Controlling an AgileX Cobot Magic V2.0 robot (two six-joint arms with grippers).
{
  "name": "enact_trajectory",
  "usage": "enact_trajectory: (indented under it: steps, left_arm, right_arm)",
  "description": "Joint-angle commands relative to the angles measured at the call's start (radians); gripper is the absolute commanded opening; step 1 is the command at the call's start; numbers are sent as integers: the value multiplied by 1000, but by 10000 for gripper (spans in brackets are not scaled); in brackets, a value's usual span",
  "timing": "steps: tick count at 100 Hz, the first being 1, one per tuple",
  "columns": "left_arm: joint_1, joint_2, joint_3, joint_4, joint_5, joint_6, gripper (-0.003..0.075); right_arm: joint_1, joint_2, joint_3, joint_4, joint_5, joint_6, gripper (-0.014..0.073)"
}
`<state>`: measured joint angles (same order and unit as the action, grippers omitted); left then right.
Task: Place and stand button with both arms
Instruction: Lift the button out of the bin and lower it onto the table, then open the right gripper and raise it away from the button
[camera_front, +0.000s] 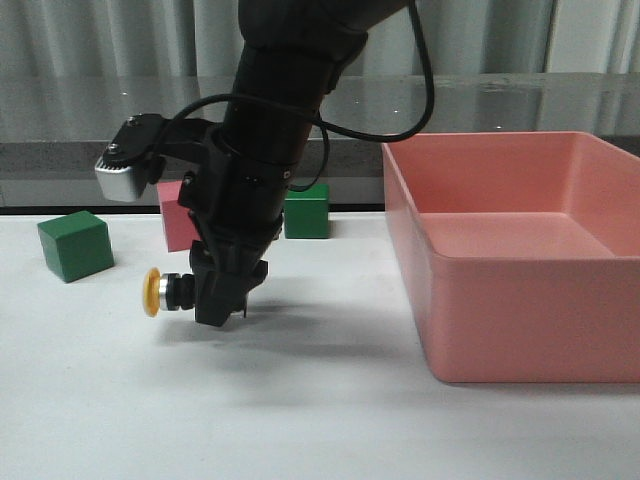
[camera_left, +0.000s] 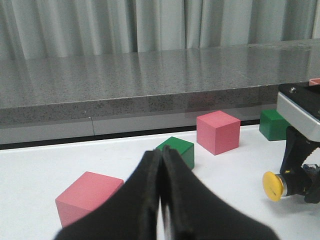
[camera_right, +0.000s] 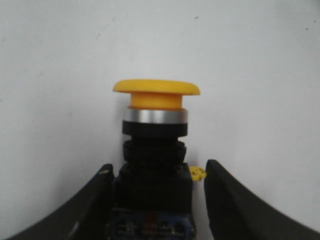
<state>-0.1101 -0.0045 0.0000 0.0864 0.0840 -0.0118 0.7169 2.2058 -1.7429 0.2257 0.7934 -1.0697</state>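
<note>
One button (camera_right: 155, 131), perhaps four cubes (camera_left: 217, 131)

Small industrial push-button with yellow mushroom cap, silver collar and black cylindrical body (camera_front: 165, 291): lies horizontal, long axis level with the white surface, cap facing the robot's left. In the front view it sits just above the surface, its shadow directly below; contact with the surface cannot be confirmed. The right wrist view shows the same button (camera_right: 155, 145) side-on along its length: cap flat and intact, collar bright, black body ribbed, blue-clear block base partly visible at the rear. The left wrist view (camera_left: 280, 185) confirms the sideways pose.
</note>
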Motion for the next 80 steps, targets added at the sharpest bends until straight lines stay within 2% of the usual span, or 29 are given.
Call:
enact_trajectory:
  steps: [1,7,17,36,46,51,58,74,80]
  left_arm:
    - [3,-30,45,-9,-78,-4,-20]
    - [3,-30,45,-9,-78,-4,-20]
    - [3,-30,45,-9,-78,-4,-20]
    - [3,-30,45,-9,-78,-4,-20]
    - [3,-30,45,-9,-78,-4,-20]
    - [3,-30,45,-9,-78,-4,-20]
    - [3,-30,45,-9,-78,-4,-20]
    - [3,-30,45,-9,-78,-4,-19]
    - [3,-30,45,-9,-78,-4,-20]
  right_arm:
    - [-6,-63,-33,17,-9,16,385]
    - [-6,-63,-33,17,-15,37,478]
    - [-6,-63,-33,17,-31,57,559]
    - [-6,-74,-33,17,-34,64,570]
    - [-6,-115,-55,17,57,83,547]
    - [-6,-152,-72,17,108,127,499]
    - [-14,-206,-97,8,168,184,374]
    - [-82,-343,-120,3,305,247,-64]
    - [-132,-399,-120,3,343,299,-58]
